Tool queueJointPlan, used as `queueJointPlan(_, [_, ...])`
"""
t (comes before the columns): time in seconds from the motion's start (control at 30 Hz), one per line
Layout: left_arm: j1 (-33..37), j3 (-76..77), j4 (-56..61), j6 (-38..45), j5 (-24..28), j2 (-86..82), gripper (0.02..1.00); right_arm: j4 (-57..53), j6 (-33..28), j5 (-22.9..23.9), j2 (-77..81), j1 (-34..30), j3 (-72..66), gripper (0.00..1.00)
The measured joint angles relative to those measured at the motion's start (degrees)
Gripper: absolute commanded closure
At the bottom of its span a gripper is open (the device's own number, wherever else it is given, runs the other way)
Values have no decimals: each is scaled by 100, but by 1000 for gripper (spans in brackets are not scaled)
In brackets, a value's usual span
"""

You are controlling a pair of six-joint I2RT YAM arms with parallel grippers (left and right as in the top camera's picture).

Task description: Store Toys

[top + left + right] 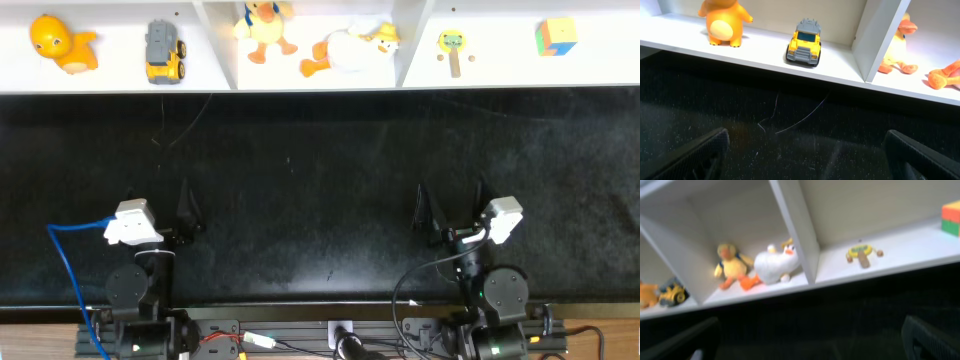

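All the toys sit in the white shelf (pixel 320 82) along the far edge. The left compartment holds an orange dinosaur figure (pixel 62 44) (pixel 724 22) and a yellow and grey toy truck (pixel 165 52) (pixel 804 42). In the middle compartment are a yellow plush duck (pixel 264 28) (pixel 729 266) and a white plush duck (pixel 350 50) (pixel 773 265) lying on its side. The right compartment has a small green rattle toy (pixel 453 47) (pixel 862 255) and a colourful cube (pixel 556 36) (pixel 951 217). My left gripper (pixel 171 205) (pixel 805 150) and right gripper (pixel 452 203) (pixel 810 337) stand open and empty near the front of the mat.
A black mat (pixel 320 190) covers the table between the arms and the shelf. White dividers (pixel 220 40) (pixel 415 40) separate the compartments. A blue cable (pixel 75 250) loops beside the left arm's base.
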Motion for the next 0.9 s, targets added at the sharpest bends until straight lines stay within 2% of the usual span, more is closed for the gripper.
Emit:
queueJointPlan(0.2, [0,0,0,0,0,0,20,74,240,68,-7,0,-254,5])
queueJointPlan(0.57, [0,0,2,0,0,0,20,74,-444,87,-11,0,-254,5])
queueJointPlan(0.9, [0,0,0,0,0,0,20,74,-614,103,-11,0,-254,5])
